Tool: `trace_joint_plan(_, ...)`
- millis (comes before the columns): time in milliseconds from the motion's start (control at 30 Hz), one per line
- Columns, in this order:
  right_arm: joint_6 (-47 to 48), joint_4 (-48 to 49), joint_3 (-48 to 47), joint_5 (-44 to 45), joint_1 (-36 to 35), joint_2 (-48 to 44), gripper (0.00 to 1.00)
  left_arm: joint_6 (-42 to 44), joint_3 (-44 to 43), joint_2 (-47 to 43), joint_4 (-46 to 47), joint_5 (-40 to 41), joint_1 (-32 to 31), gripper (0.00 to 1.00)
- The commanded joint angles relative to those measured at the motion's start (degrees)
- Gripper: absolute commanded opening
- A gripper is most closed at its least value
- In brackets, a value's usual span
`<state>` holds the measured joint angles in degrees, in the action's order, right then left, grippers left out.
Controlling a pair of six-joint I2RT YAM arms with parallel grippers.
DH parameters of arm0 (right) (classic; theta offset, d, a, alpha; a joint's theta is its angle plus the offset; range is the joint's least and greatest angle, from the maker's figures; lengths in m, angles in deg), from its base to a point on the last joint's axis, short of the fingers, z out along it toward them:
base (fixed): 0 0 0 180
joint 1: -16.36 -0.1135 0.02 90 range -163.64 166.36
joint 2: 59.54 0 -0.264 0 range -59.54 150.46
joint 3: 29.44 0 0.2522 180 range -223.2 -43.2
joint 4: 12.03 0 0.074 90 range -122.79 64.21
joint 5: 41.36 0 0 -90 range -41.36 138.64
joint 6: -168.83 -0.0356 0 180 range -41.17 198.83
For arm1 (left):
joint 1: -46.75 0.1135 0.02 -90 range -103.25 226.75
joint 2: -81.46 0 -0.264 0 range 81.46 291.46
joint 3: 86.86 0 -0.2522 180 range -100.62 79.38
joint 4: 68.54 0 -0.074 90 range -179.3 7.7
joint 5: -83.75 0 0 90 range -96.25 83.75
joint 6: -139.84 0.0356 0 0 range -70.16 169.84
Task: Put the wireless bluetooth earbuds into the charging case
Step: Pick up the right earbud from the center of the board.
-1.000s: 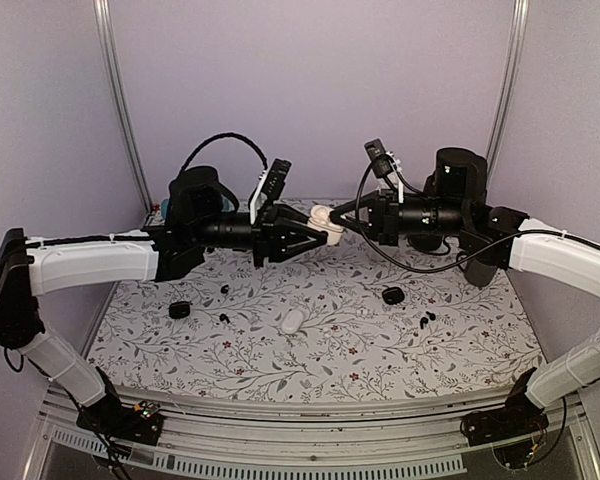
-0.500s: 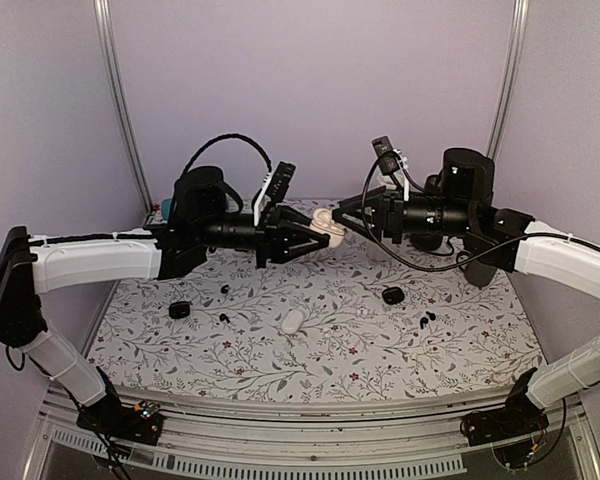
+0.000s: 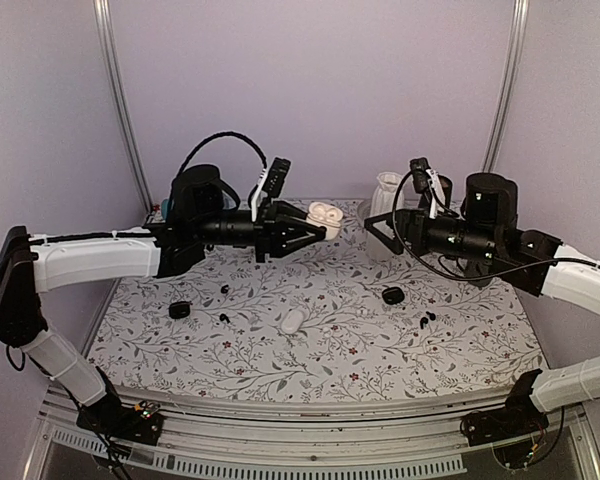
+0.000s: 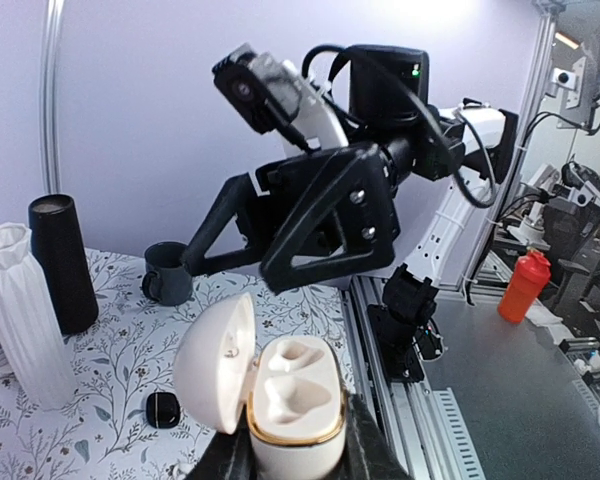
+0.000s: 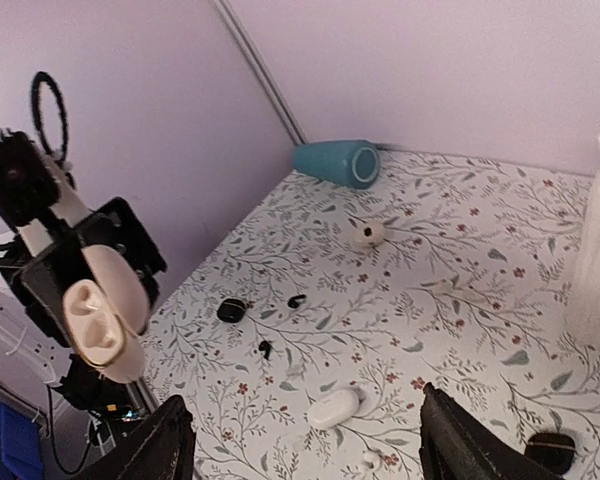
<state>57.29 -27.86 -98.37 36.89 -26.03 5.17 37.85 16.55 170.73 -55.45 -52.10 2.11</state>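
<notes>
On my left, the left gripper (image 3: 308, 230) is clamped on the base of a white charging case (image 3: 325, 213) and holds it up off the desk (image 3: 330, 365). The left wrist view shows its lid (image 4: 218, 365) swung open to the side and the moulded pockets (image 4: 292, 385) facing up. On the desk below that arm I see a small black case (image 3: 180, 310), then two black earbuds (image 3: 225, 289) lying loose and apart from each other. A closed white case (image 3: 293, 320) rests near the middle. Moving right, there is a gap between the held case and the right gripper (image 3: 378, 232), whose jaws stand apart and touch nothing. A white ribbed vase (image 3: 388, 190) stands behind it. Under the right arm lies a second black case (image 3: 392, 295), and just right of it another pair of black earbuds (image 3: 425, 319) sits close together on the desk.
</notes>
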Motion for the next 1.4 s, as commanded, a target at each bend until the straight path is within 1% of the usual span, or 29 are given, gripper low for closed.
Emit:
trace_joint_plan(0,-6.90,-10.22,3.07,14.37,0.72,-1.21,0.77,0.62,-0.59,0.42,0.82,-0.09,1.24,0.00)
trace_joint_plan(100,-11.99,-14.12,5.99,17.50,0.71,-2.57,0.77,1.06,-0.89,0.25,0.36,-0.34,1.45,0.00)
trace_joint_plan(267,-20.72,-17.63,14.48,17.94,0.80,-6.08,0.75,1.67,-1.27,0.00,-0.40,-0.80,1.57,0.00)
trace_joint_plan(500,-29.43,-20.79,22.47,14.28,0.74,-7.10,0.64,2.24,-1.94,-0.22,-1.69,-1.18,1.66,0.00)
trace_joint_plan(567,-31.50,-22.03,23.67,13.81,0.75,-7.10,0.62,2.23,-1.72,-0.39,-1.68,-1.18,1.67,0.00)
trace_joint_plan(700,-35.16,-23.69,24.75,14.84,0.86,-6.98,0.60,2.07,-1.38,-0.59,-1.37,-1.43,1.69,0.00)
trace_joint_plan(867,-39.46,-26.41,23.67,18.03,1.60,-3.95,0.57,1.56,-0.64,-1.10,-1.03,-1.21,1.72,0.00)
trace_joint_plan(1000,-44.92,-26.94,23.69,19.82,1.93,-1.19,0.47,1.08,0.28,-1.79,-0.57,-0.91,1.67,0.00)
trace_joint_plan(1067,-46.60,-26.94,23.60,20.40,2.04,-0.02,0.44,1.09,0.54,-2.01,-0.57,-0.68,1.71,0.00)
trace_joint_plan(1367,-49.49,-26.63,22.02,22.98,2.32,4.80,0.37,1.13,0.90,-2.22,-0.04,-0.65,1.74,0.00)
